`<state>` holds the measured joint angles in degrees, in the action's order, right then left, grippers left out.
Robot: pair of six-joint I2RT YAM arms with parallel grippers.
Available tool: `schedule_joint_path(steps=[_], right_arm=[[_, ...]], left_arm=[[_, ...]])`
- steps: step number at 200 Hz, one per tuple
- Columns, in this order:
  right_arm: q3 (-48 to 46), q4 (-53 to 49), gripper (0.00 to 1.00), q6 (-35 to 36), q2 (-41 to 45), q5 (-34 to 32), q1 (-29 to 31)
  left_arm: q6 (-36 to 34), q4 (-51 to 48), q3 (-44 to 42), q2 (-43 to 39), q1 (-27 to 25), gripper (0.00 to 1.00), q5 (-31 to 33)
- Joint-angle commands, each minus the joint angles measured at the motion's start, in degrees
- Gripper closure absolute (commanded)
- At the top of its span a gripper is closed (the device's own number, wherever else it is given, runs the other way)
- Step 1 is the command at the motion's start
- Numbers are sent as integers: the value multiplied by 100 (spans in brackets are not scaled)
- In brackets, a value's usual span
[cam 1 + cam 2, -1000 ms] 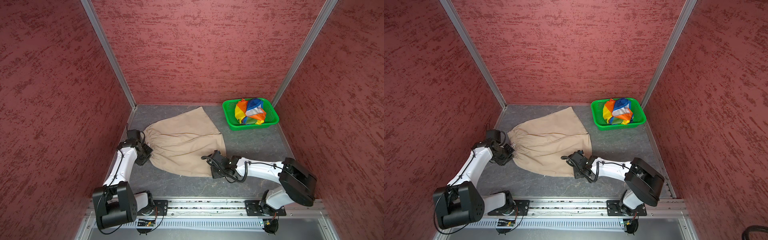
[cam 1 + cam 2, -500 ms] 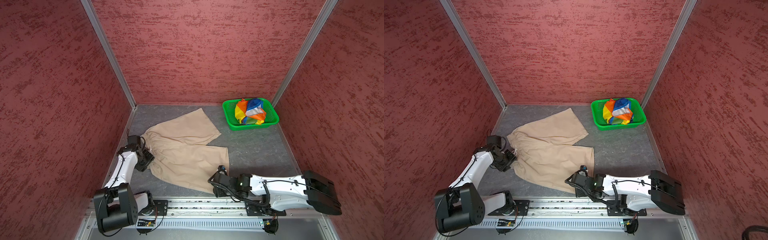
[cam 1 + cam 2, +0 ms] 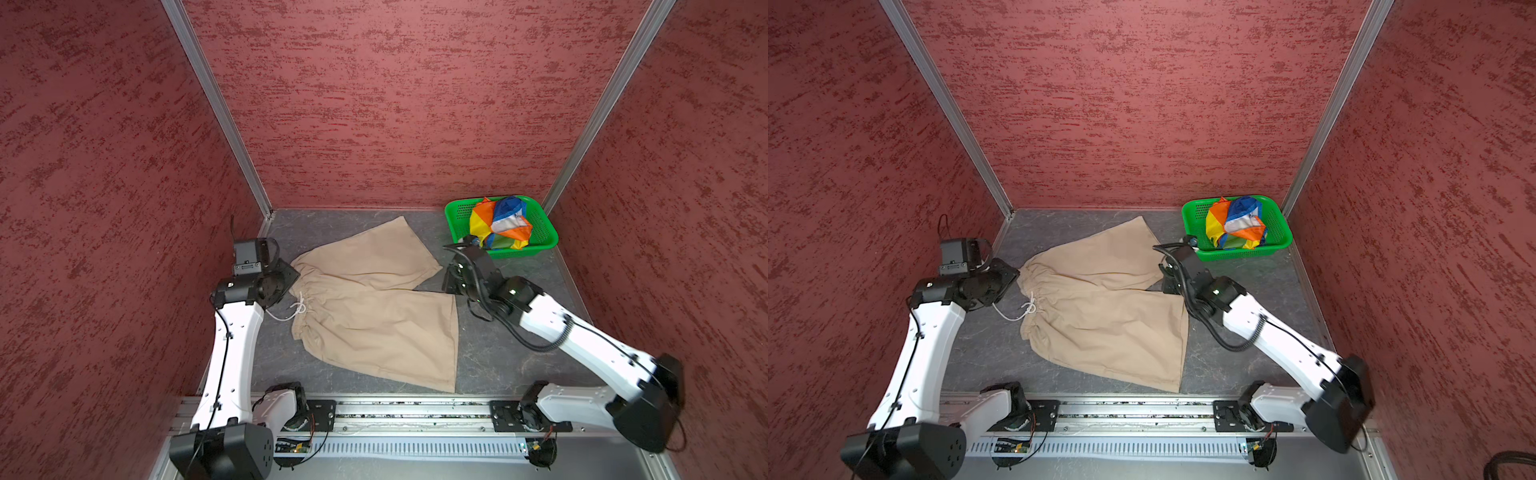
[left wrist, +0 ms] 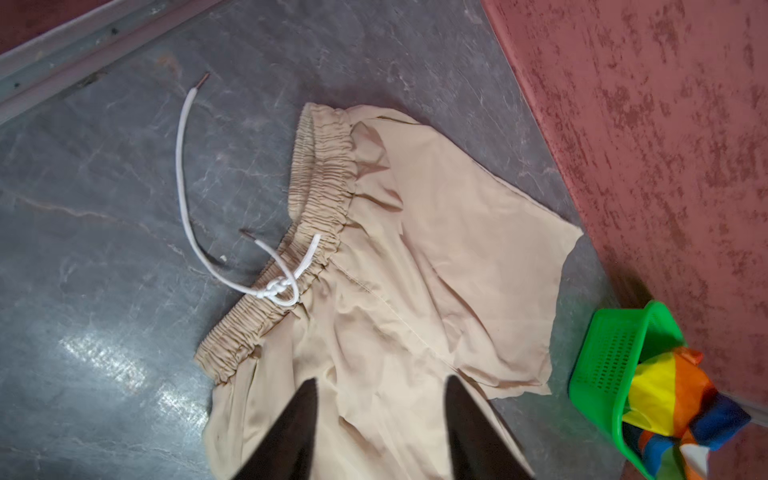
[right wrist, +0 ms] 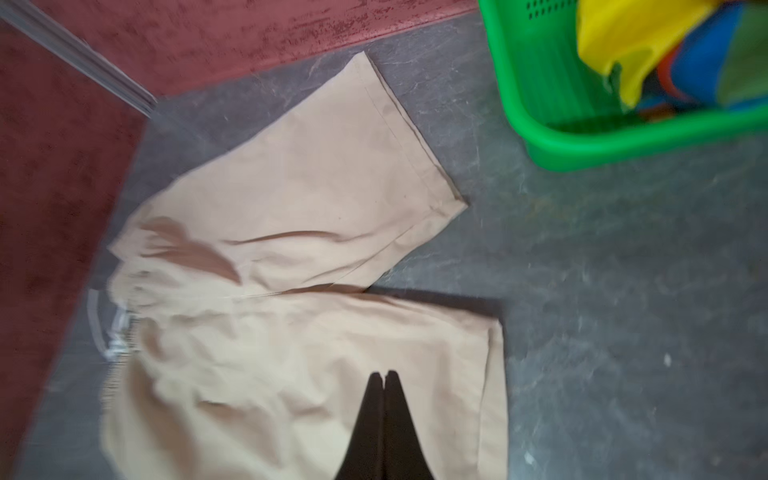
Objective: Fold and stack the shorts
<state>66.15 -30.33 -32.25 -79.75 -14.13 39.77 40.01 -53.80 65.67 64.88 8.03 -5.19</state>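
The beige shorts (image 3: pixel 374 307) (image 3: pixel 1100 311) lie spread flat on the grey floor, waistband to the left, both legs pointing right, white drawstring (image 3: pixel 297 309) (image 4: pixel 183 166) trailing off. My left gripper (image 3: pixel 286 274) (image 3: pixel 1010 276) (image 4: pixel 382 399) is at the waistband's far corner, open over the beige cloth (image 4: pixel 415 249) with nothing between its fingers. My right gripper (image 3: pixel 451 284) (image 3: pixel 1168 283) (image 5: pixel 384 374) hovers shut and empty over the near leg (image 5: pixel 291 374), by its hem. The rainbow shorts (image 3: pixel 500 222) (image 3: pixel 1235 222) (image 4: pixel 673 399) (image 5: pixel 665 41) lie crumpled in the basket.
The green perforated basket (image 3: pixel 523 250) (image 3: pixel 1246 253) (image 4: pixel 602 353) (image 5: pixel 623 137) stands in the far right corner, just behind my right wrist. Red walls close in three sides. A metal rail (image 3: pixel 395 411) runs along the front edge.
The beige shorts, spread with legs touching a second ago, now lie with legs apart. My left gripper let go of the waistband. My right gripper shut and swung from the front edge toward the basket.
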Motion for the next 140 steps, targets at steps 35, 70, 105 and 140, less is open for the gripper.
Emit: schedule_joint_path(steps=[35, 70, 105, 140], right_arm=[[1665, 1022, 100, 1024, -3049, 1222, -684], [2301, 1164, 100, 886, -4209, 1811, -1162], [2629, 1202, 100, 795, -4757, 2022, -1496], [2724, 1104, 100, 789, -5019, 1862, -1778]], left_arm=[[536, 1124, 135, 1928, -824, 59, 436], [702, 1433, 111, 2817, -906, 65, 444], [729, 1712, -8, 3403, -922, 69, 313], [692, 1910, 50, 3888, -998, 70, 221]])
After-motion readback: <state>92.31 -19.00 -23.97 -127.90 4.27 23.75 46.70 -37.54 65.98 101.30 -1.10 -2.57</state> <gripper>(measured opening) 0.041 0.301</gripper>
